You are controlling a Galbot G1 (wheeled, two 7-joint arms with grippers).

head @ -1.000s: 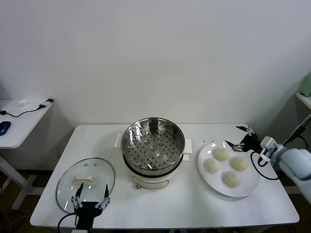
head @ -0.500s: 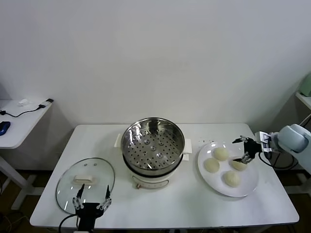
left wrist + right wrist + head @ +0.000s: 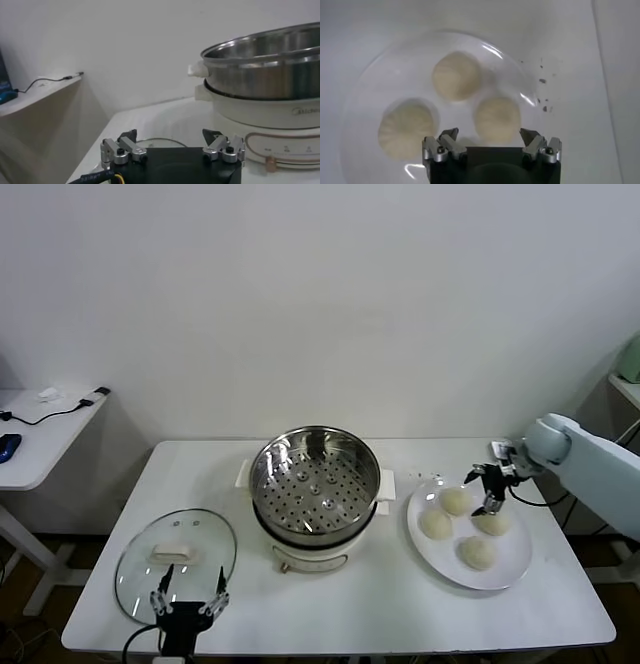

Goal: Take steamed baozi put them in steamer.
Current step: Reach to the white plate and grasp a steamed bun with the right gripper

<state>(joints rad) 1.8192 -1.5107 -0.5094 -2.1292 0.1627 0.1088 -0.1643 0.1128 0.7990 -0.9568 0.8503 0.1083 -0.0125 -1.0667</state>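
The steamer [image 3: 315, 484] stands open mid-table, its perforated tray bare; the left wrist view shows its steel wall [image 3: 270, 70]. Several steamed baozi lie on a white plate [image 3: 518, 552] to its right, among them one at the back [image 3: 455, 501] and one at the right [image 3: 491, 523]. My right gripper [image 3: 486, 490] hangs open over the plate between those two. In its wrist view the gripper [image 3: 489, 135] straddles one baozi [image 3: 497, 117] without touching; two more [image 3: 456, 76] [image 3: 407, 130] lie beyond. My left gripper [image 3: 187, 596] rests open at the front left.
A glass lid [image 3: 177, 549] with a white knob lies flat at the table's front left, just ahead of my left gripper [image 3: 170, 137]. A side table [image 3: 40, 434] with a cable stands further left. Dark crumbs [image 3: 542, 80] dot the table beside the plate [image 3: 385, 75].
My right arm has come down, lowering the open gripper over the plate's baozi. The left arm has stayed put.
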